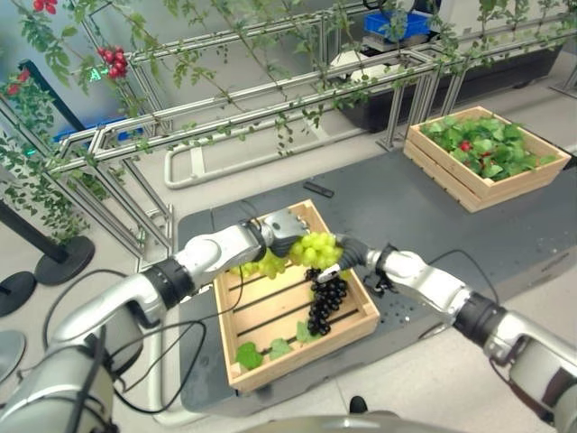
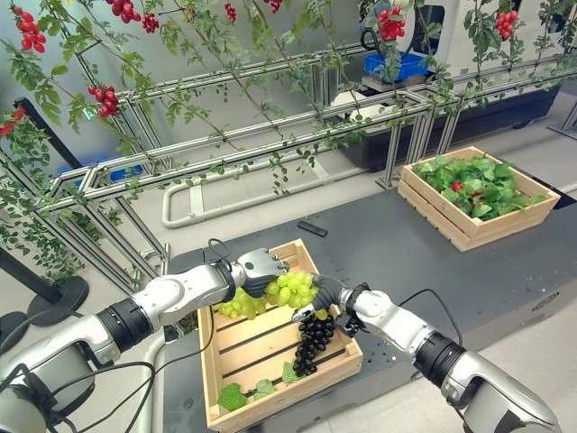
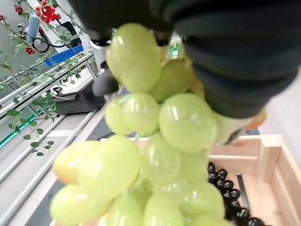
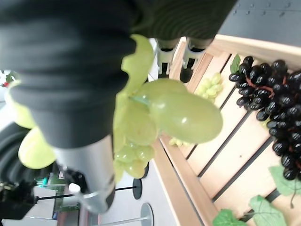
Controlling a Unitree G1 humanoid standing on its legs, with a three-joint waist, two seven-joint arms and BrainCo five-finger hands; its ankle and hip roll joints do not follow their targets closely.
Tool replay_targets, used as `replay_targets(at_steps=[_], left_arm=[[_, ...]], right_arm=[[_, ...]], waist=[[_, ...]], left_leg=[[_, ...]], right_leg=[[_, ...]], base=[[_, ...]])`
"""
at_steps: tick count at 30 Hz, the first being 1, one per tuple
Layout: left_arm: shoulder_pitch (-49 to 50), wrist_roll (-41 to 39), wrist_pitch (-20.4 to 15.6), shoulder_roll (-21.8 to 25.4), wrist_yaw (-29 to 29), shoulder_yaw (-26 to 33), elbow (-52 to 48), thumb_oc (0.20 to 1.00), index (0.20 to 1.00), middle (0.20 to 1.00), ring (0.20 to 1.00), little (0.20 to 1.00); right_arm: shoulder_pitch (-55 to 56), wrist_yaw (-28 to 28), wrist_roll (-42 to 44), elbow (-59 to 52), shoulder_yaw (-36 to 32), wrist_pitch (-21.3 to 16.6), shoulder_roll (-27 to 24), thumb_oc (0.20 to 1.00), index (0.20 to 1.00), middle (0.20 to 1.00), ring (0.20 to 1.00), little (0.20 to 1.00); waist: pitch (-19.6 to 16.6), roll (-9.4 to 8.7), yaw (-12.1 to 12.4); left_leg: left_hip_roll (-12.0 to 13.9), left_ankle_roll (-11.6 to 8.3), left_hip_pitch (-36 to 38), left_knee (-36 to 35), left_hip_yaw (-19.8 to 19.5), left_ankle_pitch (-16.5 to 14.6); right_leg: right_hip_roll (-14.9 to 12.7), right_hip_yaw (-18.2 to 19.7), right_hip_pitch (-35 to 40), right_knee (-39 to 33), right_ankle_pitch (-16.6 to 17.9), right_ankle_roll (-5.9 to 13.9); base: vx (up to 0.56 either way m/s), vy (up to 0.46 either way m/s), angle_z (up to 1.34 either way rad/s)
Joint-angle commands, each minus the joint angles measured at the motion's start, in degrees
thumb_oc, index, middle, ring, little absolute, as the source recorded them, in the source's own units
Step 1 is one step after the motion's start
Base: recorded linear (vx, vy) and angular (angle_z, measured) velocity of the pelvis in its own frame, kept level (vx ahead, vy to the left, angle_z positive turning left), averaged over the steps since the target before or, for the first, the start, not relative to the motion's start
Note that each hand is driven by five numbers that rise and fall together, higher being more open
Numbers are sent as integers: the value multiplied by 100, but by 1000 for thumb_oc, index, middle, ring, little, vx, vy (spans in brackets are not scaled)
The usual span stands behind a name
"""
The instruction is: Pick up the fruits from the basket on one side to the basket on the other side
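Trellised vines backed a dark mat point(image 2: 433, 253) holding two crates. Over the near crate point(image 2: 236, 406), both hands met at a green grape bunch point(image 2: 288, 293): the left hand point(image 2: 260, 267) curled on top, the right hand point(image 2: 317, 299) open beside it. Black grapes point(image 2: 312, 341) lay below. The bunch looked soft and loose-berried, best carried by its stem toward the far crate point(image 2: 433, 216).

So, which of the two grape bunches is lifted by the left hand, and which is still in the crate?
The green grape bunch is lifted, held by the left hand, with the right hand open beside it. The black grape bunch still lies in the near wooden crate.
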Motion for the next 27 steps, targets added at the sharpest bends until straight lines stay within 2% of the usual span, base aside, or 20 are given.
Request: replay_targets(at_steps=[1, 2, 3, 27], left_arm=[[-431, -16, -77, -519, 261, 154, 204, 200, 200, 200, 200, 200], [-409, -2, -72, -505, 255, 156, 198, 200, 200, 200, 200, 200], [-406, -1, -72, -504, 255, 158, 196, 200, 200, 200, 200, 200], [-127, 255, -18, -756, 335, 343, 417, 200, 200, 200, 200, 200]], right_arm=[[-621, 114, 9, -306, -177, -385, 811, 545, 545, 545, 545, 545], [-626, 128, 0, -346, -173, -380, 804, 269, 269, 269, 269, 269], [-624, 128, 0, -351, -172, -377, 803, 200, 200, 200, 200, 200], [-218, 159, -239, -731, -560, -437, 675, 200, 200, 200, 200, 200]], waist=[[-12, -504, -18], [-12, -505, -15], [-12, -505, -16], [-21, -501, -81]], left_leg=[[-253, 189, -84, 365, -226, -431], [-252, 189, -83, 364, -229, -431], [-252, 189, -82, 364, -229, -432], [-248, 196, -100, 401, -370, -440]], right_leg=[[-383, -92, 540, -481, -57, 579], [-383, -91, 544, -482, -59, 579], [-383, -91, 545, -482, -60, 579], [-333, -79, 592, -453, -129, 504]], base=[[0, 0, 0], [0, 0, 0], [0, 0, 0], [0, -6, 2]])
